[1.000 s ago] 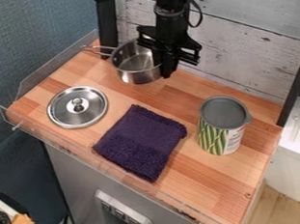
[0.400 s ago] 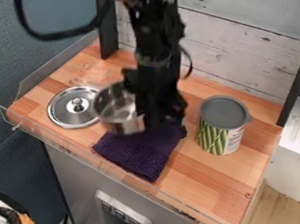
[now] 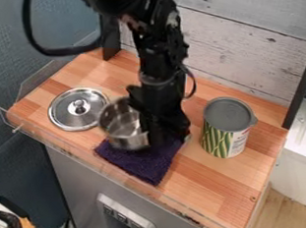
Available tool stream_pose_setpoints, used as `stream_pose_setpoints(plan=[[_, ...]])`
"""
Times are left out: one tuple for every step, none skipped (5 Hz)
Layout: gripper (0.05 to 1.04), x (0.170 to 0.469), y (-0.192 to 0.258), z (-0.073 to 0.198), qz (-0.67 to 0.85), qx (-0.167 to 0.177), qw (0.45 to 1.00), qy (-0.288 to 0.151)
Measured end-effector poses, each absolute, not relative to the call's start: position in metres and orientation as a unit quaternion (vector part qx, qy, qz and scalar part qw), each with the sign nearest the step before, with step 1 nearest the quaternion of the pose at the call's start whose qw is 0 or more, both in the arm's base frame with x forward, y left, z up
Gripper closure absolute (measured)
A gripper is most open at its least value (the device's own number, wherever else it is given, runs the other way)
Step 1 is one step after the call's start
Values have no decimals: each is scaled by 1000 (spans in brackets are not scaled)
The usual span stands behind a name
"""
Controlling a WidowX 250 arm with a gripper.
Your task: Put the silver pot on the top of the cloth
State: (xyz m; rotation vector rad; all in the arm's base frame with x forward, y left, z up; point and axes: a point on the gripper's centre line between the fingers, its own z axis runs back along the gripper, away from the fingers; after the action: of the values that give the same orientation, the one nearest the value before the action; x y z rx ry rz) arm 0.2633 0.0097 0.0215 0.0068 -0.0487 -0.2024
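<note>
Have round silver metal pot [image 3: 120, 125] gripped in black two-finger hand [image 3: 151, 135], partly over rectangular purple fabric cloth [image 3: 139, 163], lower centre; must yet centre and release.

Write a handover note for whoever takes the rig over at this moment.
End effector: at the silver pot's side, appears to grip it.
Pot: over the upper-left part of the purple cloth; contact can't be told.
Lid and can: on the counter, either side.
Done: pot brought over the cloth.
Left, likely: center it, lower if needed, release, back off.
</note>
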Motion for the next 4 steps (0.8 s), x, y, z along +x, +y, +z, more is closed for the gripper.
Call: stream_pose_setpoints(plan=[[1001,265,1,10,-111,-9,994,-14],[1001,266,-8,8,-133,-10,991,-17],[1001,261,-16,6,-154,-3,988,-12],[984,257,-20,9,-161,4,987,-14]])
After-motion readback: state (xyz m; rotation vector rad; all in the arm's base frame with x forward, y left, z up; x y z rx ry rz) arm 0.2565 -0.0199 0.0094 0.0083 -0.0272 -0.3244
